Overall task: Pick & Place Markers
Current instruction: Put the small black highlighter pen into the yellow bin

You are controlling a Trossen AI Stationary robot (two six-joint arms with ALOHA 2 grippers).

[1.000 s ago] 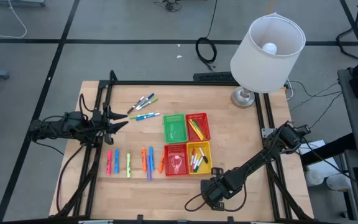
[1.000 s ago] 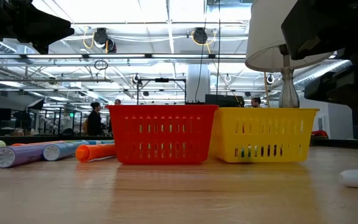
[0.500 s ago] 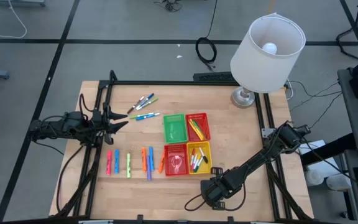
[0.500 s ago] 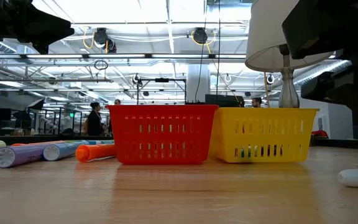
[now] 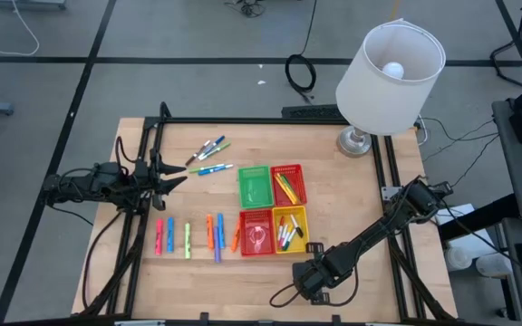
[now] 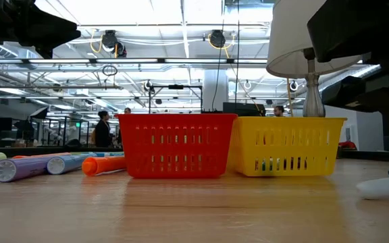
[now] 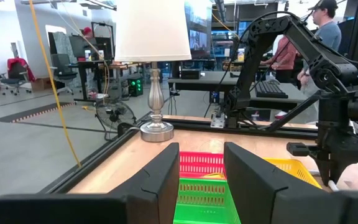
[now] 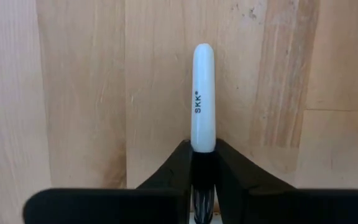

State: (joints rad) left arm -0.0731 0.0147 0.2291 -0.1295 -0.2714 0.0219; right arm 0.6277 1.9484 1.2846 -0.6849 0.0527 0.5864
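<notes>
The right end effector [image 8: 202, 165] is nearest, low over the counter [image 5: 370, 217] at about five o'clock, its fingers clenched on a white marker [image 8: 202, 99] that points straight out from between them; in the low view that white marker sits tilted just above the wood at the far right edge; at seven o'clock a row of loose markers [image 5: 188, 238] in pink, blue, green, orange and purple lies side by side on the counter, well apart from either arm; at the centre four small baskets stand touching in a square: the yellow basket [image 5: 291, 215] holds several markers, the red basket [image 5: 243, 243] beside it looks bare of them, and behind these come the green basket [image 5: 241, 186] and a second red basket [image 5: 302, 184] with markers inside; at nine o'clock the left end effector [image 5: 176, 176] hangs with its fingers parted, grasping nothing; past it, towards eleven o'clock, several more markers [image 5: 208, 156] lie loose; farthest, at one o'clock, stands a lamp [image 5: 390, 65].
</notes>
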